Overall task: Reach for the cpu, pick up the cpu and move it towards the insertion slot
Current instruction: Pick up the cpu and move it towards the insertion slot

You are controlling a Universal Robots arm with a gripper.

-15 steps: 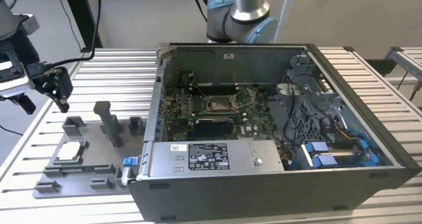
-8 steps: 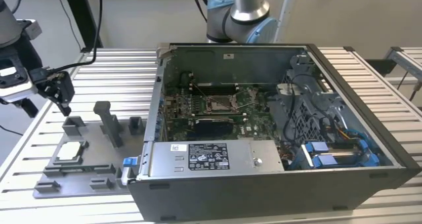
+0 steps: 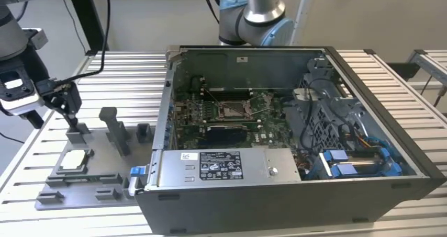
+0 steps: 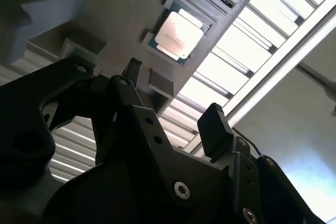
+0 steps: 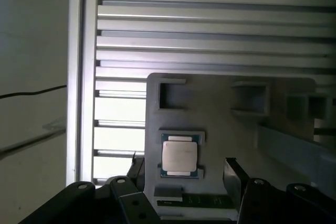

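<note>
**Pincer wide open near the cpu, nothing held**

Closest in both wrist views is the pincer [image 5: 184, 167], its two black fingers [image 4: 212, 121] spread wide with nothing between them. Past the fingers, the cpu [image 5: 180, 156] lies flat, silvery face up, seated in a square nest of the grey fixture plate [image 5: 226, 103]. The plate rests on the slatted metal desk [image 5: 210, 24].

In the exterior view the pincer hangs low over the plate beside a small grey block [image 3: 78, 133], near the cpu but not touching it. The insertion slot [image 3: 233, 110] sits on the green board inside the open computer case [image 3: 279, 195]. It is well apart from the plate, toward the exterior view's right.

The chip looks light, thin and stiff. Its metal top is probably slick, and the underside is likely delicate. The sensible hold is across two opposite edges, with even, gentle pressure that keeps it level. Since the nest walls hug it, little of each edge may stand free to grip.
</note>
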